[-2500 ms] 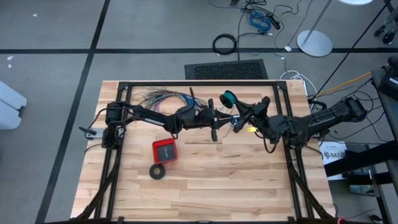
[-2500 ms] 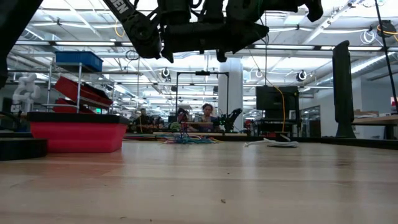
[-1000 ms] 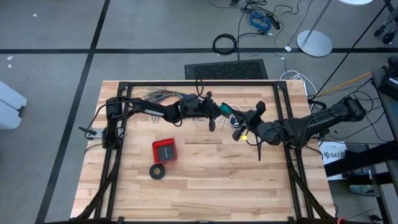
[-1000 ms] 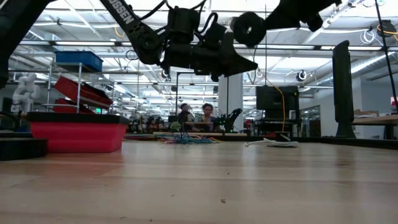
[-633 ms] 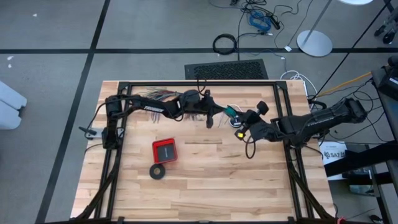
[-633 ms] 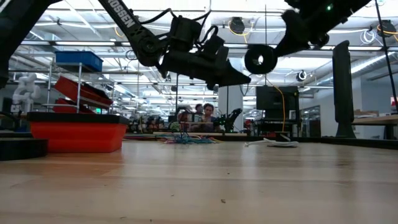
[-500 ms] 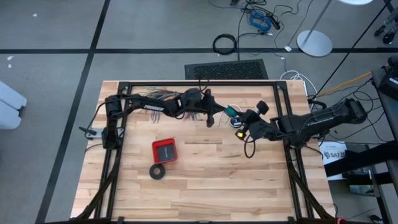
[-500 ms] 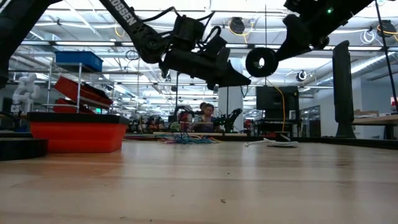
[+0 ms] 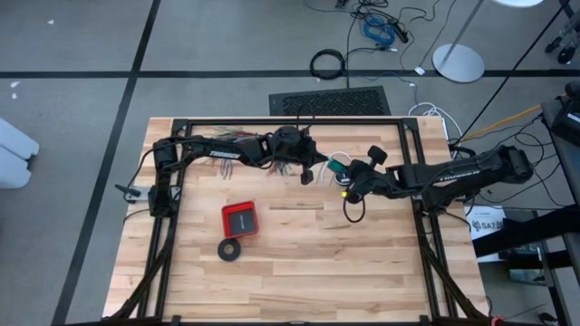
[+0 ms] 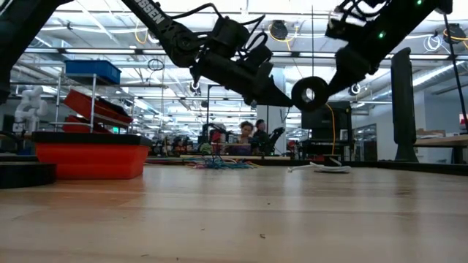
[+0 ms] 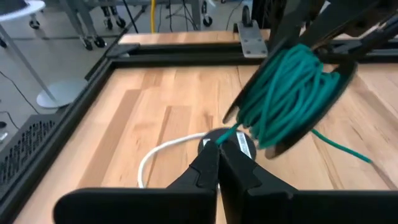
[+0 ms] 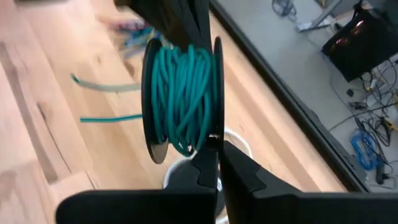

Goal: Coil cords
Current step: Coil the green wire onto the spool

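A black spool [image 12: 183, 99] wound with the teal-green wire [image 11: 289, 93] hangs above the table's far middle, and my right gripper [image 12: 216, 149] is shut on it. My left gripper [image 11: 217, 146] comes from the table's left and is shut on a strand of that wire just off the spool. In the low view the spool [image 10: 309, 93] hangs right at the left gripper's tip [image 10: 287, 100]. Loose teal ends [image 12: 102, 117] trail off the spool. Under the spool the white cord [image 11: 155, 155] lies looped on the wood with its black round piece [image 11: 244, 144]. My left gripper pinches one teal strand [image 11: 227, 132] between its fingertips, close below the spool. The fingers come from the table's left, slanting a little downward. The strand runs up straight from them into the winding. My right gripper pinches the rim of one black flange [image 12: 215, 138] of the spool between its two fingers. It comes from the table's right, slanting down. The spool is lifted clear of the table, a flange face turned toward the near edge.
A fanned bundle of many-coloured wires [image 9: 231, 139] lies at the far left under the left arm. A red box [image 9: 240, 218] and a black tape-like ring [image 9: 230, 249] sit left of centre. Black frame rails [image 9: 290, 120] border the table. Bare wood lies toward the near edge.
My right gripper has come down with the spool, tipping and rolling, and has brought it from high up down beside the left gripper's tip. My left gripper has tipped its fingers further down and shifted slightly toward the far edge. It has closed, and my right gripper stays shut.
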Available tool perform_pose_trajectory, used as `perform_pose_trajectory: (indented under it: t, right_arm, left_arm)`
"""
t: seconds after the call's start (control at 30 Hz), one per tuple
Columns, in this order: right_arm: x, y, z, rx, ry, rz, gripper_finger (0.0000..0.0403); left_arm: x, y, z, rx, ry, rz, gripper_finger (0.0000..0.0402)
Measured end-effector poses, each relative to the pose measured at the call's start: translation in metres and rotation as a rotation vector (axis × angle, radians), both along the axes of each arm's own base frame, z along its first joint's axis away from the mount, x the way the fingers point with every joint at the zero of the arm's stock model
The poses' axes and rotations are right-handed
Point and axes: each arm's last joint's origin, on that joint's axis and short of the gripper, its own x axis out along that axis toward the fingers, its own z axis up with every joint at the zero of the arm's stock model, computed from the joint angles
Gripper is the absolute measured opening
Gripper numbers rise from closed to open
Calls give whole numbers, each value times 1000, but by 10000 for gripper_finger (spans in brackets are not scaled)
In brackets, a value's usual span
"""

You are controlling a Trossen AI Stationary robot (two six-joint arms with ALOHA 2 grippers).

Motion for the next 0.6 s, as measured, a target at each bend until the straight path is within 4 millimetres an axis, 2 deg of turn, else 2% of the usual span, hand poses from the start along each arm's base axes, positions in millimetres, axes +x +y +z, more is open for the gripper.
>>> perform_pose_trajectory:
  t: [0.2,0.6]
  right_arm:
    - [6,-6,-12,18,87,11,0]
    - [20,-6,-32,13,156,8,0]
  left_arm:
    - [-2,0,-4,1,48,-5,21]
    - [-9,-7,-20,-7,223,-40,24]
